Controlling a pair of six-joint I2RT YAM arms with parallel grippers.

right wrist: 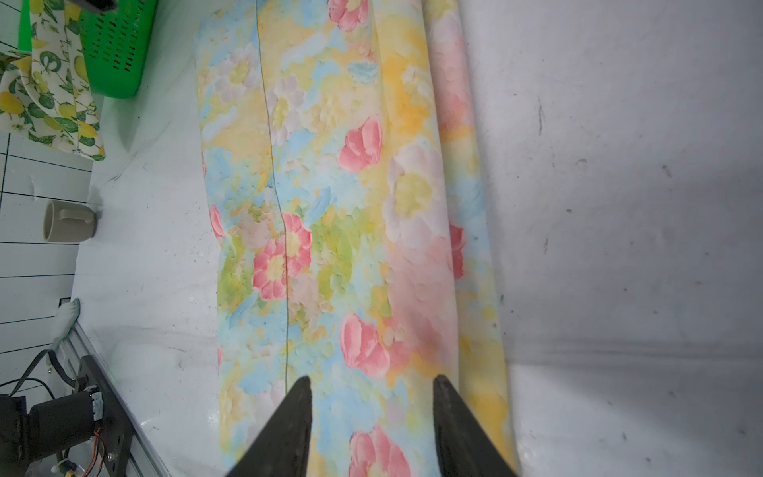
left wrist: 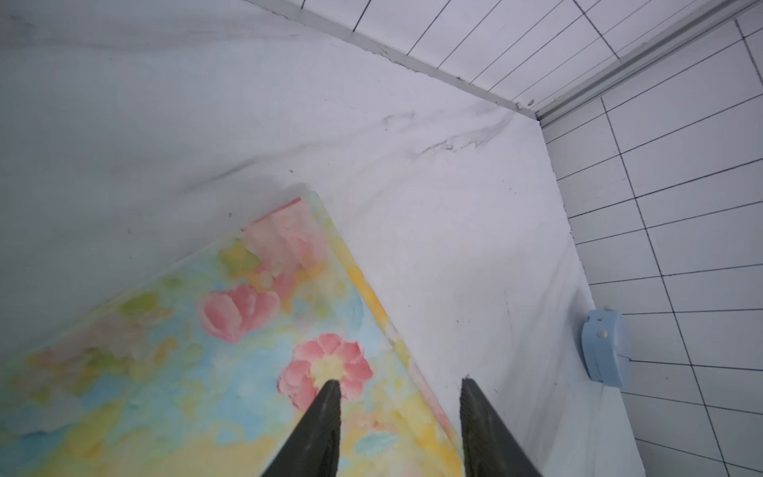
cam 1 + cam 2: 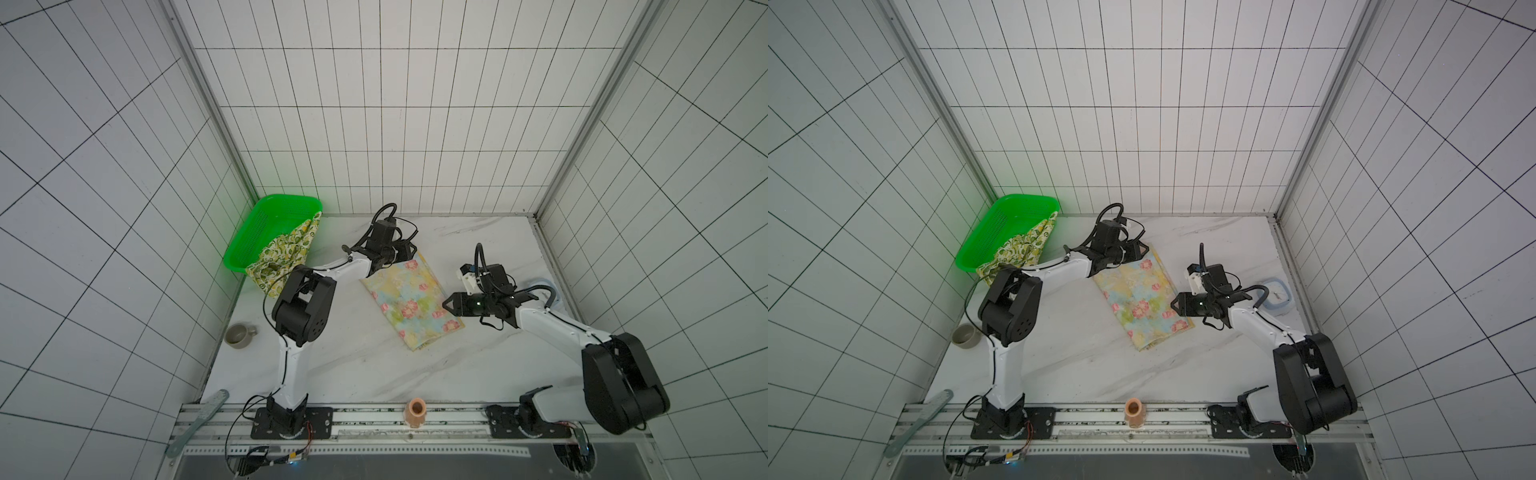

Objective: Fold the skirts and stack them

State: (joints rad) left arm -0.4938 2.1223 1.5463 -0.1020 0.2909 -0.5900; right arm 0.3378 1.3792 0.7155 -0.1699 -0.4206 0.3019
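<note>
On the worktop [image 3: 353,365] the folded floral skirt [image 3: 411,301] lies flat, left gripper [image 2: 399,382] and right gripper [image 1: 371,378] both open at its edges; the lemon skirt [image 3: 286,253] drapes from the green basket [image 3: 249,241], whose mesh may snag it on lifting

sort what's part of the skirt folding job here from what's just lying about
Job:
floral skirt, lying flat between the arms
lemon skirt, spilling out of the green basket

Lying about:
the green basket itself
grey mug
blue clock
peach cup on the front rail
grey strip
</note>
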